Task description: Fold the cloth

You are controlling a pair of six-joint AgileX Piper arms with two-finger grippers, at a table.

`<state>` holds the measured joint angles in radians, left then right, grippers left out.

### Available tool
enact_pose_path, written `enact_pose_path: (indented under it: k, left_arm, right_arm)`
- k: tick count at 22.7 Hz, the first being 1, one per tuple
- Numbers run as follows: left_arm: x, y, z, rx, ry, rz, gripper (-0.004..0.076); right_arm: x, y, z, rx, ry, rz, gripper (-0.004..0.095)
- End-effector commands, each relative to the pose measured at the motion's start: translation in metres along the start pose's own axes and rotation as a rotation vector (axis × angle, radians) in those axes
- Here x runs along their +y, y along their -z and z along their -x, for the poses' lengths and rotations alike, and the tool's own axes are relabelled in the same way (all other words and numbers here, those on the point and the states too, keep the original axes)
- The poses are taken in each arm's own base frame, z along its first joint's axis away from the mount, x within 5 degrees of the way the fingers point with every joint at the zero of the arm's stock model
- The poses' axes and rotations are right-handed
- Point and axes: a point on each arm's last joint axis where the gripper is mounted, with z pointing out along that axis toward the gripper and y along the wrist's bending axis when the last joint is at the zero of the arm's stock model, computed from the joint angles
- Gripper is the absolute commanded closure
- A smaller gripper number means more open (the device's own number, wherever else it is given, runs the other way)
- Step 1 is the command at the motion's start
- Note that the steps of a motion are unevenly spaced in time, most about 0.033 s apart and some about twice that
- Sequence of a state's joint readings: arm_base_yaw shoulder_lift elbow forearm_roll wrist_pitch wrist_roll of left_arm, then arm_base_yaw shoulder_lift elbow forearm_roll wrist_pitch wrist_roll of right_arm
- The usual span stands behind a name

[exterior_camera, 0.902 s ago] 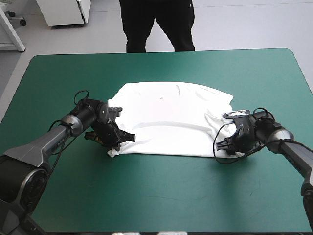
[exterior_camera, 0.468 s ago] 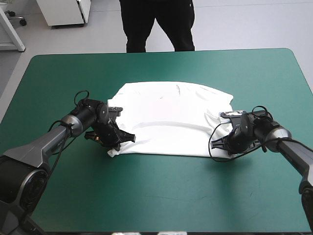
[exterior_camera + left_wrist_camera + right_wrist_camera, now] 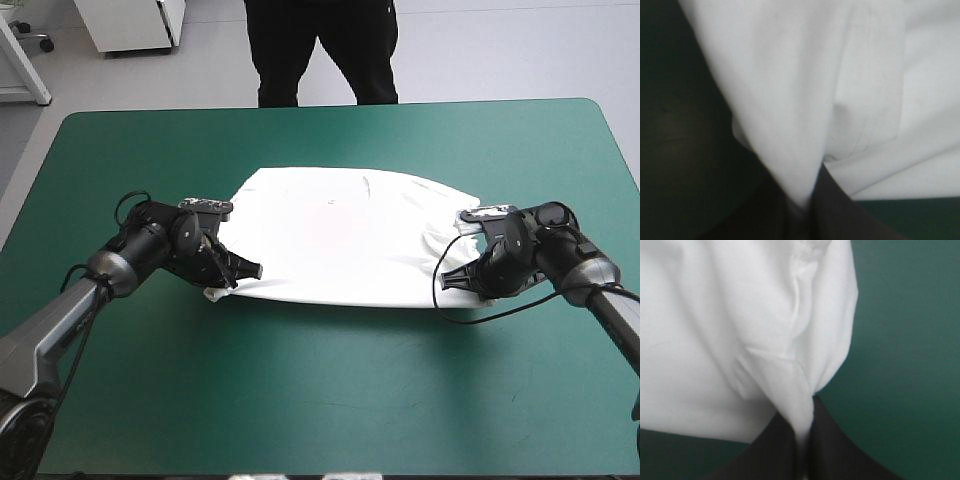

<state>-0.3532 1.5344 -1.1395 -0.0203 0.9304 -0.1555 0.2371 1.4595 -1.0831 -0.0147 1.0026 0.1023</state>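
Observation:
The white T-shirt [image 3: 340, 235] lies spread across the middle of the teal-green table. Its near edge is stretched in a straight line between my two grippers. My left gripper [image 3: 226, 284] is shut on the near-left corner, which hangs in folds from the black fingertips in the left wrist view [image 3: 801, 212]. My right gripper [image 3: 460, 282] is shut on the near-right corner. In the right wrist view a pinched ridge of T-shirt [image 3: 790, 340] runs up from its meeting fingers [image 3: 804, 440]. The far part of the shirt rests flat.
The teal-green cover [image 3: 330, 400] reaches wide between the shirt's near edge and the table's front edge. More cover shows to the left and right of both arms and beyond the shirt's far side.
My right gripper has shut on the shirt's near-right corner. My left gripper has lifted its corner higher above the table. The near edge now runs taut and sits farther from the front edge.

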Motion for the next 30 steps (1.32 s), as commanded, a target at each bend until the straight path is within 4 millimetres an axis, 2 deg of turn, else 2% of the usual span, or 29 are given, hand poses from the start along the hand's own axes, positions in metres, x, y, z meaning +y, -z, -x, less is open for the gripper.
enact_pose_path:
  k: [1,5,8,13,18,20,23,30]
  left_arm:
    - [0.002,0.044,-0.003,-0.121,0.002,-0.011,0.0733]
    - [0.002,0.062,-0.01,-0.153,0.002,-0.018,0.0733]
    - [0.002,0.078,-0.015,-0.206,0.011,-0.04,0.0733]
    - [0.0,0.084,-0.006,-0.323,0.037,-0.063,0.0733]
    - [0.001,0.089,0.017,-0.554,0.057,-0.068,0.0733]
    - [0.0,0.082,0.028,-0.581,0.041,-0.056,0.0733]
    - [-0.002,0.069,0.05,-0.619,0.042,-0.045,0.0733]
    - [-0.006,0.037,0.084,-0.634,0.027,-0.039,0.0733]
  right_arm:
    - [-0.004,0.039,0.002,-0.087,0.006,-0.02,0.0925]
    - [-0.005,0.063,0.0,-0.135,0.002,-0.012,0.0925]
    - [-0.002,0.091,-0.002,-0.233,-0.018,0.033,0.0925]
    - [0.0,0.101,0.01,-0.35,-0.034,0.056,0.0925]
    - [0.001,0.11,0.03,-0.592,-0.053,0.078,0.0925]
    - [0.002,0.106,0.039,-0.632,-0.053,0.083,0.0925]
    - [0.003,0.088,0.056,-0.661,-0.053,0.086,0.0925]
    - [0.005,0.059,0.09,-0.679,-0.063,0.088,0.0925]
